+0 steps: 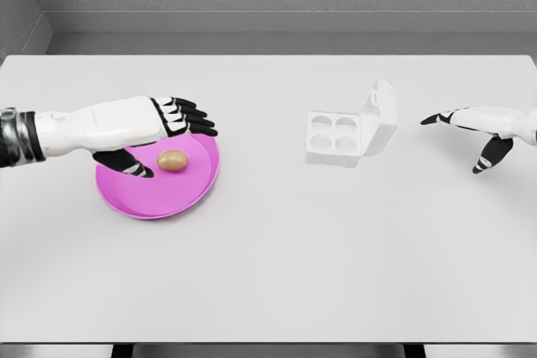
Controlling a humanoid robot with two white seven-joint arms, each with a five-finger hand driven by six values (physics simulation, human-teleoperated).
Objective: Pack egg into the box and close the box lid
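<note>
We see our left hand (159, 127) hovering over the pink plate (126, 194), fingers spread and holding nothing. The thumb hangs low on the near side and the four fingers reach out across the far rim. The egg (172, 160) lies on the plate just under and slightly beyond our palm, in the gap between thumb and fingers. We cannot tell whether any finger touches it yet. Its long axis runs roughly left to right, in line with our forearm, so the thumb and fingers would close across its short width.

Our right hand (482, 127) sits well off to the far side, fingers spread and empty, just beyond the box (340, 136). The box stands open, its lid (382, 115) tipped up on the side facing that right hand, four cups bare.

We judge the left hand far nearer the egg, so the pick falls to it; the right hand is better placed for the lid.
</note>
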